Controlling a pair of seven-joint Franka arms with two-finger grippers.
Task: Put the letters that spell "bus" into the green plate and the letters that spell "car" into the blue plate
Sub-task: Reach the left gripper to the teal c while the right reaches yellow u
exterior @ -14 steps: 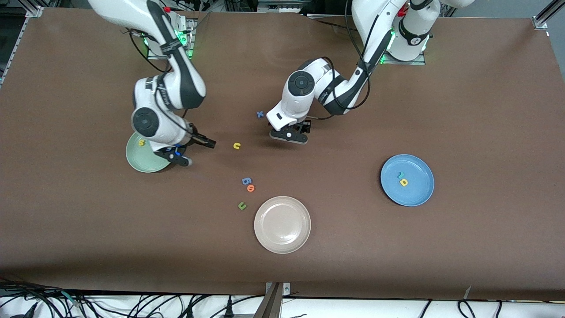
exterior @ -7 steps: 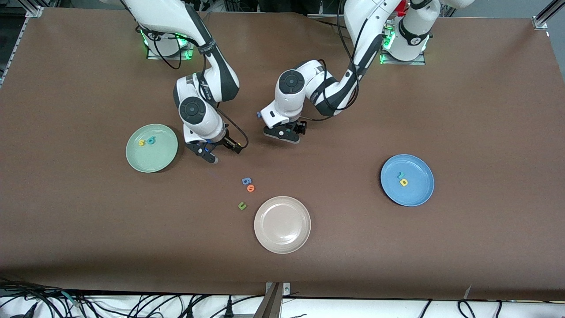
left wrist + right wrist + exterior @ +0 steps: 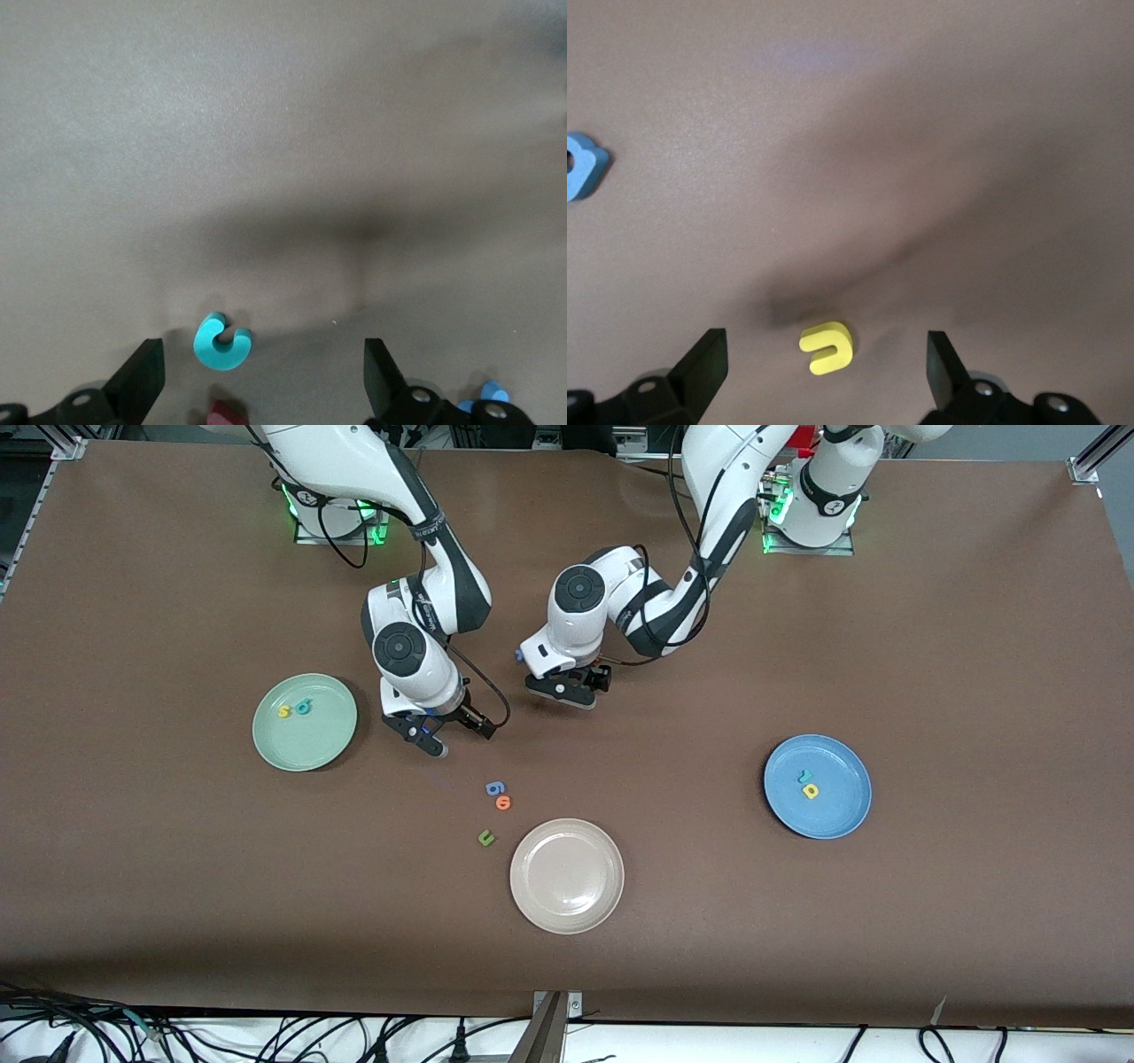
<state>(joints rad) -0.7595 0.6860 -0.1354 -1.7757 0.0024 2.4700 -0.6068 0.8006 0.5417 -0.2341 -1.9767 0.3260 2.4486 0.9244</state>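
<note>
The green plate (image 3: 305, 735) holds a yellow s (image 3: 283, 711) and a teal b (image 3: 304, 707). In the blue plate (image 3: 833, 815) lie a small teal letter (image 3: 804, 776) and a yellow a (image 3: 810, 790). My right gripper (image 3: 427, 735) (image 3: 824, 376) hangs open low over the yellow u (image 3: 827, 347), which lies between its fingers; the arm hides the u in the front view. My left gripper (image 3: 560, 691) (image 3: 263, 372) is open over the teal c (image 3: 221, 341), which lies nearer to one finger.
A cream plate (image 3: 567, 903) sits near the front camera. Beside it lie a blue 6 (image 3: 494, 787), an orange o (image 3: 503, 802) and a green u (image 3: 485, 837). A dark red piece (image 3: 229, 412) lies by the c, and a blue letter (image 3: 517, 655) beside the left gripper.
My right arm swung from over the green plate to the table's middle, leaving the teal b in the plate. My left gripper shifted slightly toward the right arm's end.
</note>
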